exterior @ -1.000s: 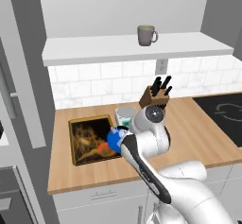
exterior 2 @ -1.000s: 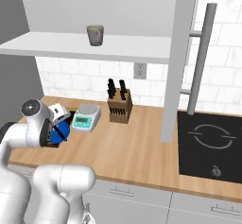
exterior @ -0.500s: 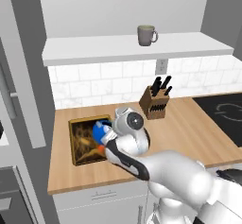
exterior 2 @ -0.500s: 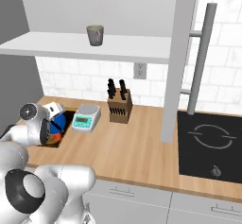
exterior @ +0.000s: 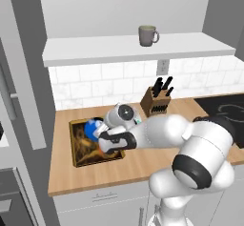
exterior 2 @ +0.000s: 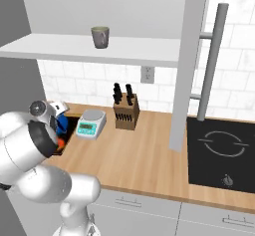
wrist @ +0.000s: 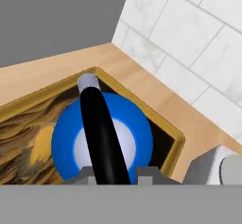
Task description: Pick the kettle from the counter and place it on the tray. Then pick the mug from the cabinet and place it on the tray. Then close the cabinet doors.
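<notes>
Kettle (wrist: 101,140), small, shiny blue and dome-shaped, seen from above in the hand view: its black arched handle (wrist: 100,128) runs up from the claw (wrist: 112,173), whose two tips stand clenched either side of it, toward the short spout, which points at the corner of the dark gold-swirled rectangular tray (exterior: 90,144). The left base view places kettle (exterior: 91,128) and claw (exterior: 101,135) over the tray's rear part, near the bench's (exterior: 133,160) left rear corner. The right base view adds a white scale (exterior 2: 90,123) beside the tray and the grey-beige mug (exterior 2: 100,36) on the cabinet shelf (exterior 2: 89,50).
</notes>
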